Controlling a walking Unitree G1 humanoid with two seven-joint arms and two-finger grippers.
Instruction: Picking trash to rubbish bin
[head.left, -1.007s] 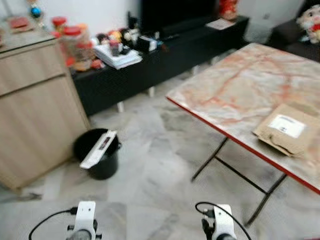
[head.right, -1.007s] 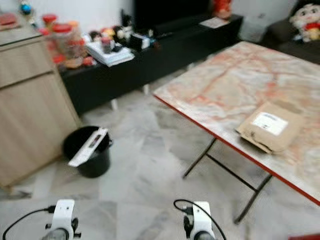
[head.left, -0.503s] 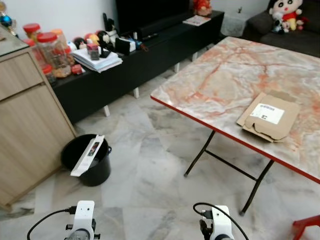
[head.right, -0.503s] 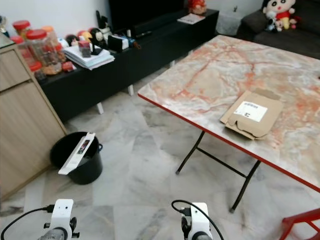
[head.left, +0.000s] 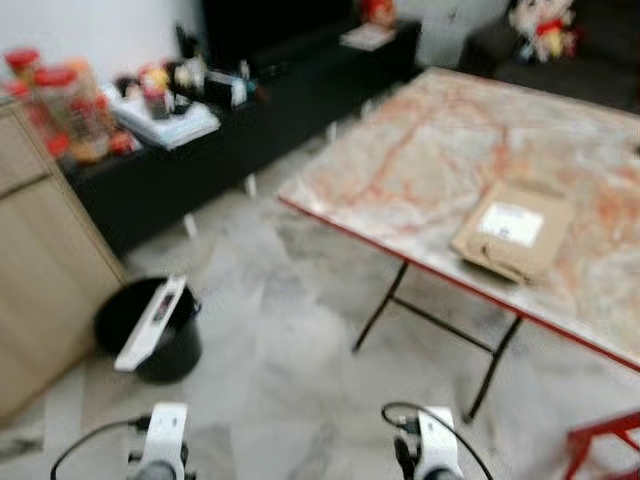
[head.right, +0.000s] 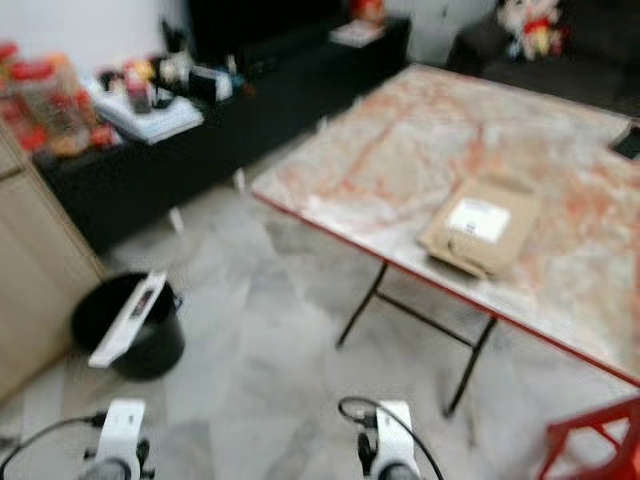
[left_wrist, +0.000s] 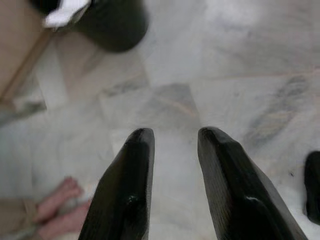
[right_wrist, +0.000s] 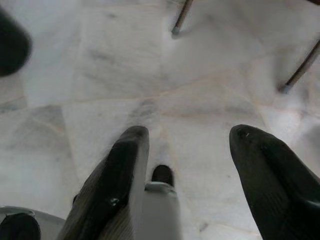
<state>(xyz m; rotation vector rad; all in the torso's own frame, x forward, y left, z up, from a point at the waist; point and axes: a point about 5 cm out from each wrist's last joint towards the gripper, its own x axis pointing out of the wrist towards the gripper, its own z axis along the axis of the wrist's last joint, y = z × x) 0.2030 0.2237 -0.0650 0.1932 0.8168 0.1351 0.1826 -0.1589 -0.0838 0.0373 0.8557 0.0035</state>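
A flattened cardboard box (head.left: 512, 229) lies on the tabletop (head.left: 420, 160), far right of both arms. The right gripper (right_wrist: 192, 167), jaws released and empty, is nearer (left gripper (left_wrist: 175, 175) likewise empty). The bin (head.left: 150, 330) stands far left.
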